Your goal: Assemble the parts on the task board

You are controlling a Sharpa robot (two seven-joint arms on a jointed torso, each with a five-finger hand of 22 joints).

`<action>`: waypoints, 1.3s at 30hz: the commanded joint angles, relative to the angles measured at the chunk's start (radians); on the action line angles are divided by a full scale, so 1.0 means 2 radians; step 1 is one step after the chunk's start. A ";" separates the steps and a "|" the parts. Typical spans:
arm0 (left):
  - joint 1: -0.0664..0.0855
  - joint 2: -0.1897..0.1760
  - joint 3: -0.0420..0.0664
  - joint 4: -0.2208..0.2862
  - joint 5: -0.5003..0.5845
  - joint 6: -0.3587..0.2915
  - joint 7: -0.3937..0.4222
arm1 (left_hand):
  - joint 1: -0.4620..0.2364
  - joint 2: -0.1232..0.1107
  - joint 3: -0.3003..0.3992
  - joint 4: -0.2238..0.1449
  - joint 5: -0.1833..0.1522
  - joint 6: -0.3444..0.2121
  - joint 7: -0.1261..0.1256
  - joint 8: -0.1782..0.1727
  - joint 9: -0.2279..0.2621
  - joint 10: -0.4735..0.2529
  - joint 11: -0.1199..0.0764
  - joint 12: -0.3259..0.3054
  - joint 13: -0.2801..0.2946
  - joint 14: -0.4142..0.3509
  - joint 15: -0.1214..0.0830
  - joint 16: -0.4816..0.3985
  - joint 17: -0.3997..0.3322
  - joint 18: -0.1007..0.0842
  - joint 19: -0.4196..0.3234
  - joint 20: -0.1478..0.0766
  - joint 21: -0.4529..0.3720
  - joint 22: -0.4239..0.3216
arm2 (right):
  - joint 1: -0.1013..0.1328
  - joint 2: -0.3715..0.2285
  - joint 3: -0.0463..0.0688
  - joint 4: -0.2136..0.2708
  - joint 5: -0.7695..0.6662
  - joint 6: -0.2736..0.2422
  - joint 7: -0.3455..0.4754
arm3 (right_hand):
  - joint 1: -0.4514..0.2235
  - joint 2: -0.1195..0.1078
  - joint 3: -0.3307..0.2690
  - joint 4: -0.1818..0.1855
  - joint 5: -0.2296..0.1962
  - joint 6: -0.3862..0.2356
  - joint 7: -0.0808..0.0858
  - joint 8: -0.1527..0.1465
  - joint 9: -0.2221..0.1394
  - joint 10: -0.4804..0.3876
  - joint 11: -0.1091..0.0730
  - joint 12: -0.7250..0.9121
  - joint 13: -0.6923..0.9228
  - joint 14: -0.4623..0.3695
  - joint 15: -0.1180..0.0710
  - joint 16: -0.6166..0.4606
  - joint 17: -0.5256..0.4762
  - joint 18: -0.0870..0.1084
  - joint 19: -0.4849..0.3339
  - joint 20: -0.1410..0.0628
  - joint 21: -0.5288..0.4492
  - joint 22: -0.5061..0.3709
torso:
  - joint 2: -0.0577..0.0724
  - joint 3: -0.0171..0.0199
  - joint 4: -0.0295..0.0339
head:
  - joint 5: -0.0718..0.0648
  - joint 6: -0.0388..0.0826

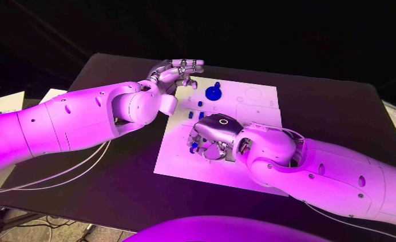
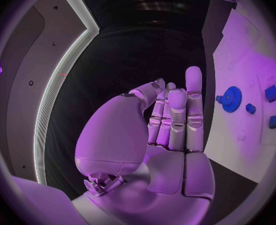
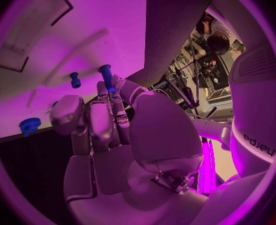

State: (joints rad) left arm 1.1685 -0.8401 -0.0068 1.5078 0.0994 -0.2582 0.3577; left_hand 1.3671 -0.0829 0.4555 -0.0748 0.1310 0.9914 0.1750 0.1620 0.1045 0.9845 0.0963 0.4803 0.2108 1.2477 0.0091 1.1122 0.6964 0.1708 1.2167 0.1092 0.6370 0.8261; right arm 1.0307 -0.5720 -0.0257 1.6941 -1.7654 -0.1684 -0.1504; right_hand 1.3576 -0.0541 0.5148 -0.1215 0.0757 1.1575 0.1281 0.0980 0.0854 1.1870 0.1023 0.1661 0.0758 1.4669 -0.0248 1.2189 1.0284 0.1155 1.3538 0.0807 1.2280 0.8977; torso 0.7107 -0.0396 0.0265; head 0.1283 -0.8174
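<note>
one word, "sharpa", reads on robot's body; right hand [image 3: 113,130] fingers pinch blue peg [image 3: 106,75]; left hand [image 2: 169,130] empty.

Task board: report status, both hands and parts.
Left hand open, empty, at the task board far corner. Right hand down on the board, fingers at a blue peg; grip unclear. Blue gear sits on the board. Nothing obstructing.

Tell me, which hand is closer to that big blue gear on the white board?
Left. The left hand hovers just beside the blue gear, near the task board's far edge. The right hand sits nearer the robot, over the board's middle, farther from the gear.
</note>
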 commanded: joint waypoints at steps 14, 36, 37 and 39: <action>0.000 0.002 0.000 0.000 -0.002 0.008 0.007 | 0.004 0.001 0.000 -0.003 0.001 -0.004 0.000 0.004 -0.001 -0.003 0.001 0.002 -0.001 -0.005 0.001 -0.004 -0.003 0.006 -0.003 0.000 -0.002 -0.001 | -0.002 -0.003 -0.004 0.003 -0.033 -0.028 0.002 | -0.037 -0.047 -0.075 0.012 0.036 -0.132 0.026 -0.015 -0.008 -0.121 0.008 -0.037 -0.001 -0.024 0.027 -0.040 -0.056 0.023 -0.061 0.019 -0.075 -0.125 | 0.000 0.0006 -0.0002 | -0.002 0.001; 0.000 -0.005 0.000 0.000 -0.002 0.008 0.009 | 0.004 0.001 0.000 -0.003 0.001 -0.004 0.000 0.004 -0.001 -0.004 0.000 0.002 -0.001 -0.005 0.001 -0.003 -0.002 0.006 -0.003 0.000 -0.002 -0.001 | 0.018 -0.180 0.007 0.102 0.169 -0.114 -0.018 | -0.042 -0.019 -0.157 0.053 0.074 -0.093 0.010 0.011 0.002 0.017 -0.022 0.141 0.048 0.018 0.002 0.037 0.037 -0.002 0.014 0.003 0.012 0.018 | -0.003 0.0006 -0.0085 | -0.032 0.012; 0.000 -0.006 0.000 0.001 -0.002 0.007 0.009 | 0.004 0.001 0.000 -0.004 0.001 -0.004 0.000 0.004 -0.001 -0.004 0.000 0.003 -0.001 -0.005 0.001 -0.003 -0.002 0.006 -0.003 0.000 -0.002 -0.001 | 0.019 -0.192 0.006 0.105 0.190 -0.113 -0.020 | -0.048 -0.022 -0.163 0.058 0.070 -0.085 0.005 0.016 0.003 0.033 -0.027 0.159 0.060 0.020 -0.002 0.043 0.046 -0.004 0.020 -0.002 0.020 0.032 | -0.003 0.0009 -0.0111 | -0.037 0.014; 0.000 -0.008 0.000 0.001 -0.002 0.007 0.009 | 0.005 0.002 0.000 -0.004 0.001 -0.004 0.000 0.004 -0.001 -0.004 0.000 0.003 -0.001 -0.005 0.001 -0.003 -0.002 0.006 -0.003 0.000 -0.002 -0.001 | 0.021 -0.216 0.004 0.107 0.215 -0.112 -0.025 | -0.053 -0.023 -0.173 0.065 0.073 -0.072 -0.003 0.026 0.006 0.047 -0.035 0.199 0.090 0.023 -0.010 0.053 0.058 -0.007 0.027 -0.009 0.033 0.051 | -0.003 0.0011 -0.0142 | -0.043 0.015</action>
State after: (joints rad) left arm 1.1683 -0.8547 -0.0069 1.5074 0.0993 -0.2584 0.3616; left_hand 1.3671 -0.0829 0.4555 -0.0748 0.1310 0.9914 0.1750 0.1665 0.1036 0.9846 0.0963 0.4803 0.2099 1.2440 0.0127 1.1083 0.6917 0.1708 1.2167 0.1092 0.6370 0.8254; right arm 1.0727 -0.9936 -0.0162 1.9035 -1.5066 -0.3765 -0.1573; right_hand 1.2592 -0.0992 0.1749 0.0089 0.2205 1.0065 0.1262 0.1471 0.0969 1.2723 0.0366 0.5501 0.2448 1.4666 -0.0405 1.3202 1.1378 0.1148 1.4006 0.0628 1.2883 0.9900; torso 0.7052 -0.0383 0.0100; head 0.0595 -0.7918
